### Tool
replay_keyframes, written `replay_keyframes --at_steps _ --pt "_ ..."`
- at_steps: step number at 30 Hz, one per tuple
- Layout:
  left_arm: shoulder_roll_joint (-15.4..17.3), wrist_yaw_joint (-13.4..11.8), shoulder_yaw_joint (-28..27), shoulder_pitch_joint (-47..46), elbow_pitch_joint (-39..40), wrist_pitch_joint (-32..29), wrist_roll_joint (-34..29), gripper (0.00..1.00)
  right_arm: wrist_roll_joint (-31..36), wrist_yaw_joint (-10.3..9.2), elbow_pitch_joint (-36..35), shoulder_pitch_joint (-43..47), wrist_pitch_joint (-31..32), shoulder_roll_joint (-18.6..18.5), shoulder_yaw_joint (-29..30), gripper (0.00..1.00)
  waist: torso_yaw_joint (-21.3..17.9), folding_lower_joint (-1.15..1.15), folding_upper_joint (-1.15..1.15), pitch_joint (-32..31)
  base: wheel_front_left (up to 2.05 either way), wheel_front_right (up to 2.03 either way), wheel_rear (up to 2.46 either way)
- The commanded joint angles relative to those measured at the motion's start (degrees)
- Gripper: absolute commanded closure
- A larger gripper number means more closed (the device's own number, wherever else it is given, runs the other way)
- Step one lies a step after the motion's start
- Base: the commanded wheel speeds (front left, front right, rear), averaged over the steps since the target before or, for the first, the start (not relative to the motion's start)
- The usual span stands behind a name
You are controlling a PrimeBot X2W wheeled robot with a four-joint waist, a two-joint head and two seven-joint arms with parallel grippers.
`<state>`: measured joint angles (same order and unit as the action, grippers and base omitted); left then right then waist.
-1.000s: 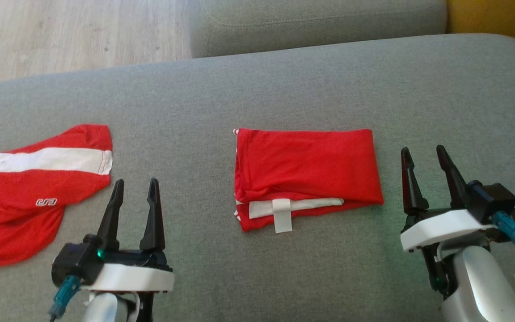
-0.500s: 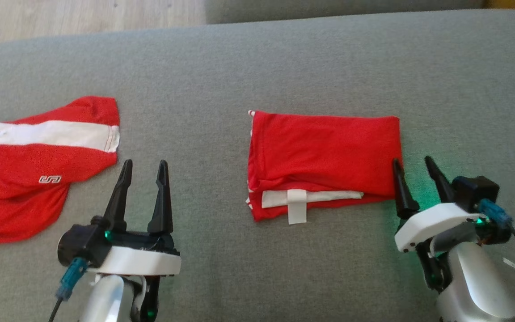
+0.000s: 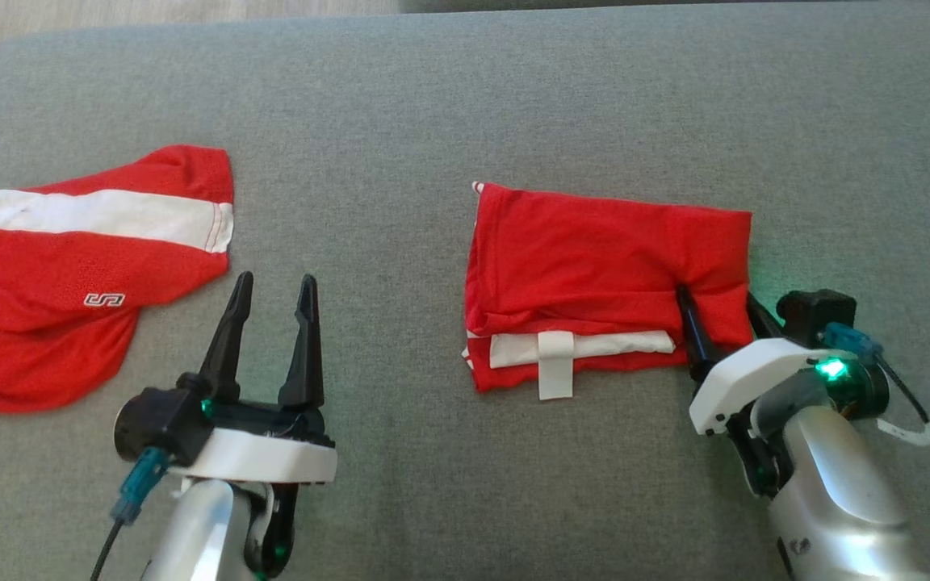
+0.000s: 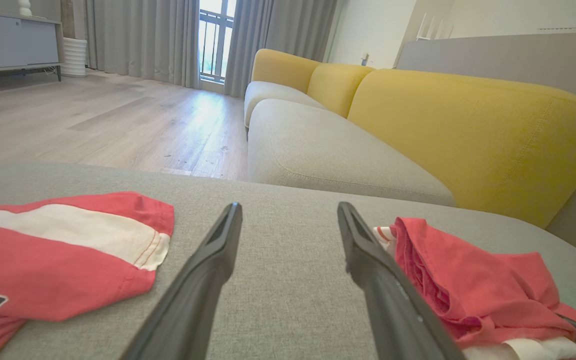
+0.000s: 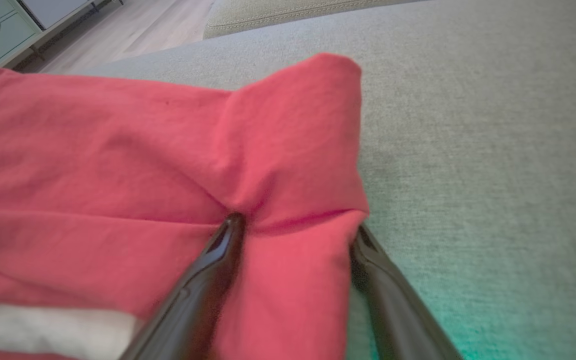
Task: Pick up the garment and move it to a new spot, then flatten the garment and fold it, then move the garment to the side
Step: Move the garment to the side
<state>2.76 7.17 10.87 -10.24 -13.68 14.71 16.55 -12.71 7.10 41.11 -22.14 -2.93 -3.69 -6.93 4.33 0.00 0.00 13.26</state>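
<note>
Bare cushion [image 3: 368, 202] between loose shirt [image 3: 53, 274], folded garment [image 3: 594, 258]: passable.

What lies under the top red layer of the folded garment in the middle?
At the near edge of the folded garment, a white band and white tab peek out over a red layer. The rest inside is covered.

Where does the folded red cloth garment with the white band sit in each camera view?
Head view: the folded red cloth garment lies right of centre, the right gripper astride its right corner.
Left wrist view: garment at lower right.
Right wrist view: garment across left and centre.
Shared landmark: its white band along the near edge.
</note>
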Motion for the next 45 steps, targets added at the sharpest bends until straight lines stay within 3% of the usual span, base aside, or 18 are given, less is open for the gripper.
replay_keyframes --at_steps 1,2,3,9,14,27,36,45 --pt "0.1 0.3 -1.7 -2.1 1.5 0.3 -0.2 0.0 -0.3 0.39 1.9 0.6 1.5 0.8 -2.5 0.36 0.1 0.0 0.0 -0.1 0.0 0.0 0.0" --pt "0.1 0.3 -1.8 -2.2 1.5 0.3 -0.2 0.0 -0.1 0.39 2.6 0.4 1.3 0.8 -2.6 0.93 0.1 0.0 0.0 -0.1 0.0 0.0 0.0" --pt "0.1 0.3 -1.9 -2.3 1.4 0.3 -0.2 0.0 0.1 0.39 3.1 0.1 1.1 0.8 -2.6 1.0 0.1 0.0 0.0 -0.2 0.0 0.0 0.0" --pt "0.1 0.3 -2.6 -1.8 1.2 0.3 -0.2 0.0 4.9 0.39 3.8 -2.2 -2.0 0.7 -1.1 1.0 -0.9 0.0 0.0 -1.2 0.0 0.0 0.0" --pt "0.1 0.3 -2.7 -1.3 1.4 0.3 0.1 0.0 9.9 0.39 1.3 -3.9 -3.2 -2.3 0.0 1.0 -2.3 0.0 0.0 -2.2 0.0 0.0 0.0" --pt "0.1 0.3 -2.4 -3.1 2.7 0.3 0.4 0.0 12.2 0.39 -2.0 -8.3 2.2 -19.6 0.7 1.0 -3.1 0.0 0.0 1.1 0.0 0.0 0.0" --pt "0.3 0.3 -2.2 -4.8 3.0 0.3 0.5 0.0 13.2 0.39 2.2 -11.5 3.3 -29.0 7.8 1.0 -1.7 0.0 0.0 4.4 0.0 0.0 0.0" --pt "0.5 0.3 -2.3 -5.3 2.8 0.3 0.8 0.0 18.1 0.39 2.7 -12.9 3.7 -28.6 15.7 1.0 -1.4 0.0 0.0 5.5 0.0 0.0 0.0"
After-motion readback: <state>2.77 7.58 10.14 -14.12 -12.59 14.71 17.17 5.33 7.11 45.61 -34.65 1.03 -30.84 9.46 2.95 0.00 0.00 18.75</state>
